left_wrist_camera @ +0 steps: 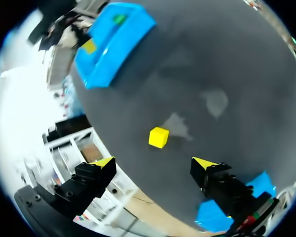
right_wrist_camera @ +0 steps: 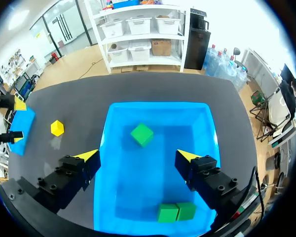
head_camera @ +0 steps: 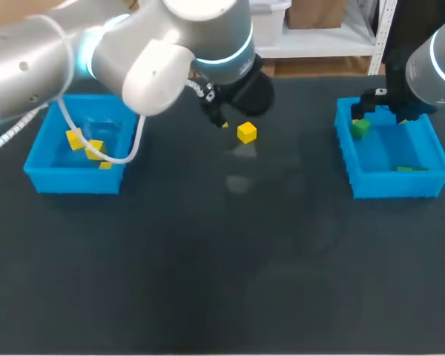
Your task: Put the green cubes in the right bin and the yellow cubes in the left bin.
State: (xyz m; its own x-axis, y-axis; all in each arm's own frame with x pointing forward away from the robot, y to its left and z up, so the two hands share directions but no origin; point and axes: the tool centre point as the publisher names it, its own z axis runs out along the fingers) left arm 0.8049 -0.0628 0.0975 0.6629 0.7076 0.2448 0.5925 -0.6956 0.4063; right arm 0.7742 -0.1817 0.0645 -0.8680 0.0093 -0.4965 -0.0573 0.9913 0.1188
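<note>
A yellow cube (head_camera: 246, 133) lies on the dark table near the middle; in the left wrist view the yellow cube (left_wrist_camera: 158, 137) sits just ahead of my left gripper (left_wrist_camera: 155, 165), whose fingers stand open and apart from it. My left gripper (head_camera: 221, 117) hangs beside the cube. The left bin (head_camera: 74, 182) holds several yellow cubes (head_camera: 89, 146). My right gripper (head_camera: 382, 111) hovers open over the right bin (head_camera: 389, 189). Below my right gripper (right_wrist_camera: 138, 158) a green cube (right_wrist_camera: 141, 134) lies loose in the bin (right_wrist_camera: 153, 177). Two more green cubes (right_wrist_camera: 176, 212) sit together at its near wall.
The bins stand at opposite ends of the table, with open dark tabletop between them and in front. My left arm (head_camera: 133, 52) crosses above the left bin, its white cable (head_camera: 126, 152) hanging into it.
</note>
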